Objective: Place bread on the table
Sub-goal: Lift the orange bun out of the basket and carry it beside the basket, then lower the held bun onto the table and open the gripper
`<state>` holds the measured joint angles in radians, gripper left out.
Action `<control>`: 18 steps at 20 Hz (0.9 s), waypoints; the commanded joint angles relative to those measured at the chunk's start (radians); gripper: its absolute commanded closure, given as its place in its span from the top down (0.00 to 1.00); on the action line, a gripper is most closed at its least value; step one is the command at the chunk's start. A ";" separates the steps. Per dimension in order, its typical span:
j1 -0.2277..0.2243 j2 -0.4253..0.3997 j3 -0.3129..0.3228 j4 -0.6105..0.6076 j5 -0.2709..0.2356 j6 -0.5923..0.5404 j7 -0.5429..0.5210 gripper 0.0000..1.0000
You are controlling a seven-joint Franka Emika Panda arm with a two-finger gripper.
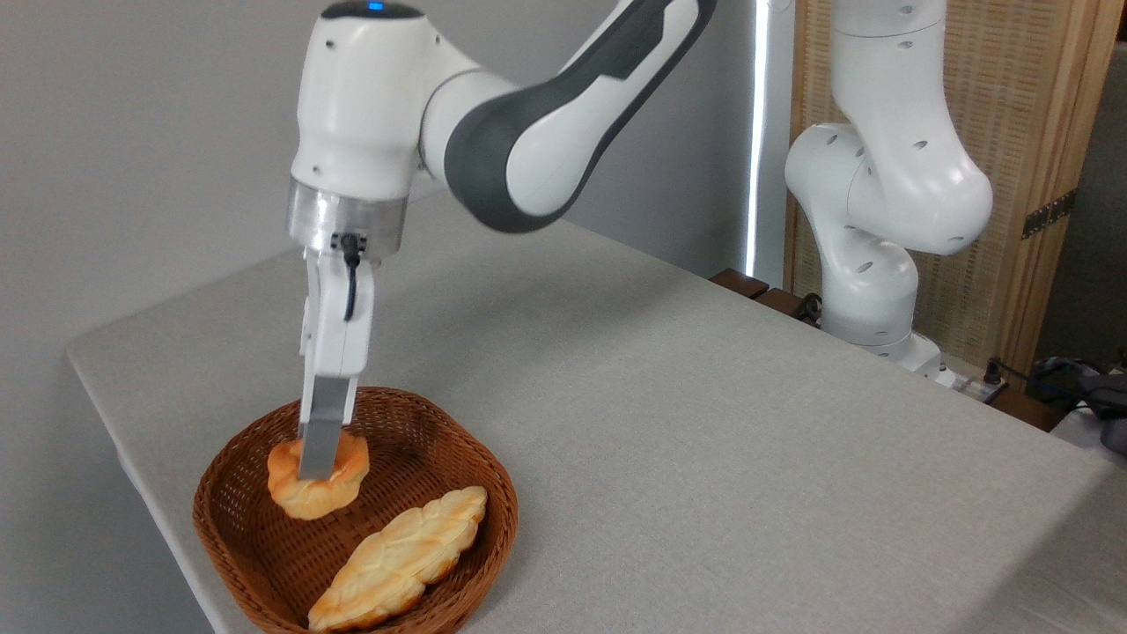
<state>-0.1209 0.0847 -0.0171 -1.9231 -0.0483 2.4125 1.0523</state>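
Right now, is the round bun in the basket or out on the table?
In: the bun sits within the wicker basket rim, beside the braided loaf, a gripper finger over it.

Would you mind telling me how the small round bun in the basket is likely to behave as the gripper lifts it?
The bread looks puffy, so probably light and somewhat squashy under the gripper. Its knobbly crust should resist slipping. Its rounded shape might rock or roll slightly when set on the table.

The basket [264,546] sits on the table [704,423]; inside it, the bread [313,493] lies behind-left of the braided loaf [401,559], under my gripper [317,462].
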 commanded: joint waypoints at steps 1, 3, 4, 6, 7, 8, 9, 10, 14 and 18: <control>-0.002 -0.095 0.048 -0.008 -0.057 -0.111 -0.005 0.54; -0.002 -0.138 0.060 -0.011 -0.058 -0.218 0.003 0.55; -0.002 -0.157 0.060 -0.013 -0.056 -0.277 0.003 0.55; -0.005 -0.207 0.060 -0.042 -0.056 -0.357 0.002 0.55; -0.005 -0.238 0.060 -0.069 -0.056 -0.377 0.000 0.55; -0.006 -0.265 0.060 -0.100 -0.058 -0.392 -0.001 0.55; -0.008 -0.293 0.060 -0.126 -0.058 -0.406 -0.006 0.55; -0.009 -0.315 0.060 -0.151 -0.058 -0.420 -0.011 0.55; -0.058 -0.338 0.059 -0.195 -0.059 -0.458 -0.064 0.55; -0.137 -0.335 0.054 -0.229 -0.059 -0.452 -0.170 0.55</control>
<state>-0.1916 -0.2362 0.0327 -2.1138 -0.0924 1.9666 0.9597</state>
